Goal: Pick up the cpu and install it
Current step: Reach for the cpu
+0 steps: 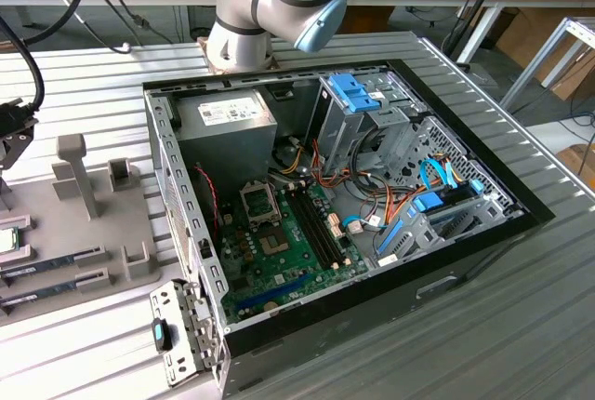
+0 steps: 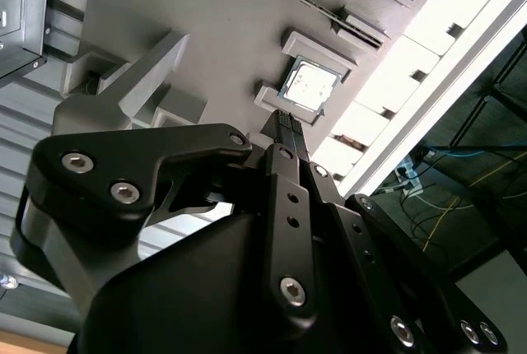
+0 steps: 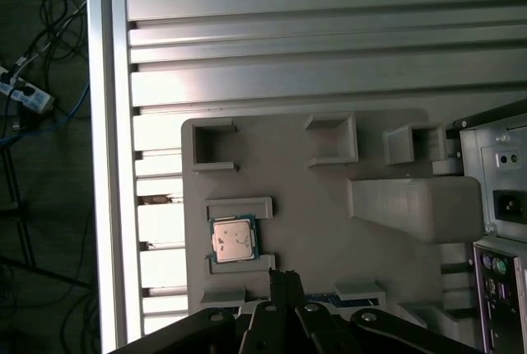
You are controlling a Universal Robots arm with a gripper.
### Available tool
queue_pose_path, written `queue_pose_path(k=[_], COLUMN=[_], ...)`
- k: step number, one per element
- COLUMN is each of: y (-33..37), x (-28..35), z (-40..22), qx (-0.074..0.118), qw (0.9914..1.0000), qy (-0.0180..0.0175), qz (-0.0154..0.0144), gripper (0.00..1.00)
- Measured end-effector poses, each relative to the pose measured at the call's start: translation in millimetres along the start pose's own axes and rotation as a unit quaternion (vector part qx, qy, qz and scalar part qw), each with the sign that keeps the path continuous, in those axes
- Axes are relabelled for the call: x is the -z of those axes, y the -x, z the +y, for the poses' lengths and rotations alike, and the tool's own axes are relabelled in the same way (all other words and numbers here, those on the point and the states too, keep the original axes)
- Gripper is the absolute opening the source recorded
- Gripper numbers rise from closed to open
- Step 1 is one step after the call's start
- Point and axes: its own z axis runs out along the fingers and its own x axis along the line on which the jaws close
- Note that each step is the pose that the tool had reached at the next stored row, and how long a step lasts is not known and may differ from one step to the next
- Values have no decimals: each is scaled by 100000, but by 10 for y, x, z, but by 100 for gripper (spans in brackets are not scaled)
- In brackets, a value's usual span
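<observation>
Hovering above the grey fixture plate [image 3: 317, 226] on the ribbed worktop [image 3: 313, 58], the gripper [image 3: 284, 278] has its fingers pinched together and holds nothing. The cpu [image 3: 233, 240] lies flat on that plate, seated between two small brackets, near the fingertips but apart from them in both wrist views. I judge this the approach step of the pick; the motherboard socket [image 1: 258, 203] sits well apart in the open computer case [image 1: 390, 298]. Grasping calls for spreading the fingers past the chip's edges and coming down squarely over it
</observation>
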Motion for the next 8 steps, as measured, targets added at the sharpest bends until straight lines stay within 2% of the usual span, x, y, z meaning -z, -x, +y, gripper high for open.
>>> queue_pose_path(k=[8], y=[-1], x=[-27], z=[-1], qx=[1], qw=[100000], qy=[2], qz=[-5], gripper=[11])
